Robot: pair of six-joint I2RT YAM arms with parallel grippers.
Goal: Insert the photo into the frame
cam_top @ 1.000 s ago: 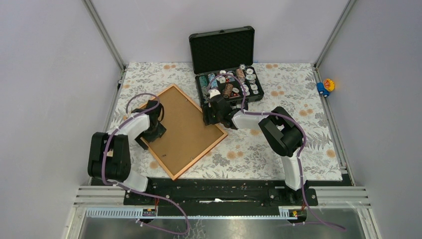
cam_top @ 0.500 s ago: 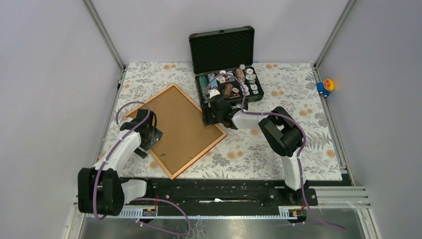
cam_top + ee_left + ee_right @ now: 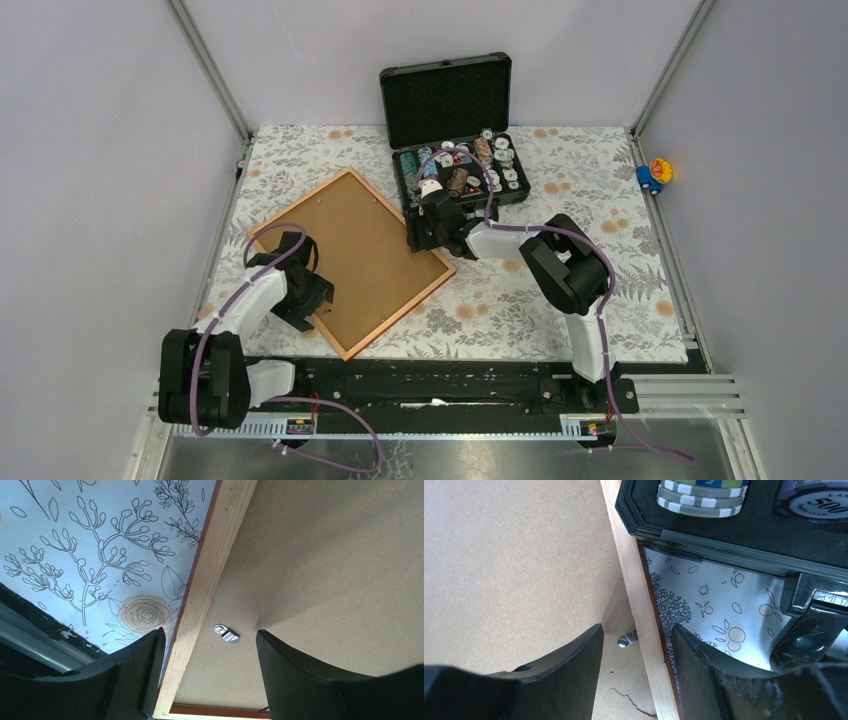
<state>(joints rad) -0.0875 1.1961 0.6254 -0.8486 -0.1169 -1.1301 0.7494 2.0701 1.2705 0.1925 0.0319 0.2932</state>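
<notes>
White links, black joints, purple cables (image 3: 357, 421) on both arms (image 3: 248, 303).

The bench (image 3: 560, 300) is covered by a pale cloth printed with grey leaves and orange blooms. A thin rectangular orange-brown wooden picture frame (image 3: 401, 313) lies flat on its left half, turned cornerwise, with a plain brown cardboard backing board (image 3: 365, 250) filling it. Just beside the frame's far right edge sits an open black hard case (image 3: 445, 100) of poker chips, its lid standing upright toward the bench's far side.

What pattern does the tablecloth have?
The tablecloth is white with grey leaves and orange flowers, clearest in the top external view.
</notes>
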